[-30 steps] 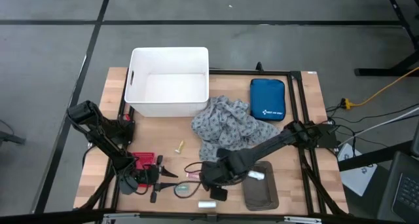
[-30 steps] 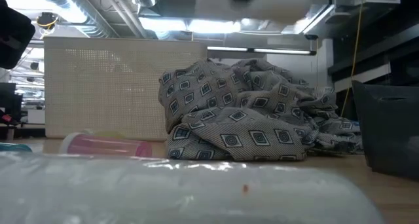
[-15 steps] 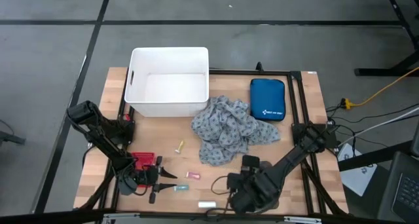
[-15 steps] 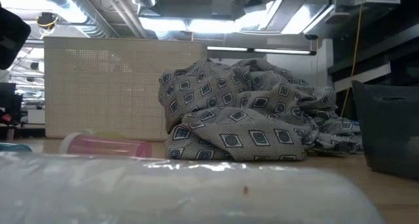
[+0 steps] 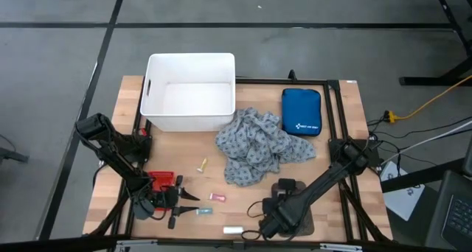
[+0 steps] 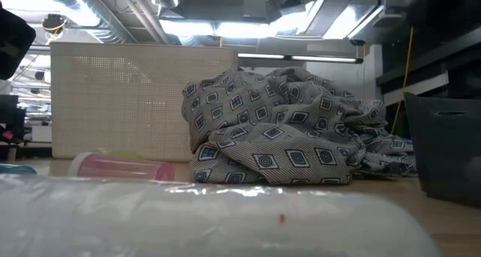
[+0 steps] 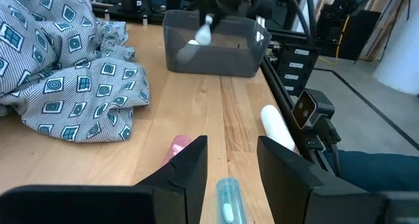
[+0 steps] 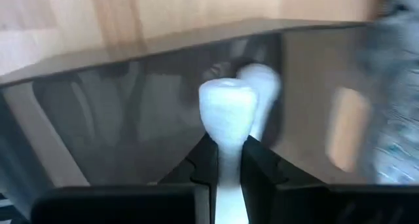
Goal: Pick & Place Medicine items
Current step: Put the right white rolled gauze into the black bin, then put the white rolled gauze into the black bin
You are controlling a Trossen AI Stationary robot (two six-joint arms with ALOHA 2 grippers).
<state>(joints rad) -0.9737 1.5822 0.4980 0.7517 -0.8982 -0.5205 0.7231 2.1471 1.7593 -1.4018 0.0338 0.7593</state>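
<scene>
Room for moving is tightest at the table's near edge, where your right gripper (image 5: 271, 224) hangs over the grey tray (image 5: 304, 222), its fingers pinched on a white tube (image 8: 226, 112). Your left gripper (image 5: 179, 202) hangs still beside the red basket (image 5: 161, 180), fingers parted around nothing, with the teal tube (image 5: 203, 211) just ahead of it. Bare wood lies between the white bin (image 5: 189, 92) and the near items; the grey patterned cloth (image 5: 258, 145) fills the middle, and the blue pouch (image 5: 301, 111) sits by the far right edge.

From above, you see the pink tube (image 5: 217, 197), the yellow item (image 5: 202, 163) and a white packet (image 5: 233, 229) right at the near edge, all well apart. The right wrist view shows the grip itself, plus a second white item (image 8: 260, 86) inside the tray. The left wrist view shows the held tube dangling over the tray's rim. The low view gives you the cloth, the bin's wall and the pink tube behind a blurred white packet.
</scene>
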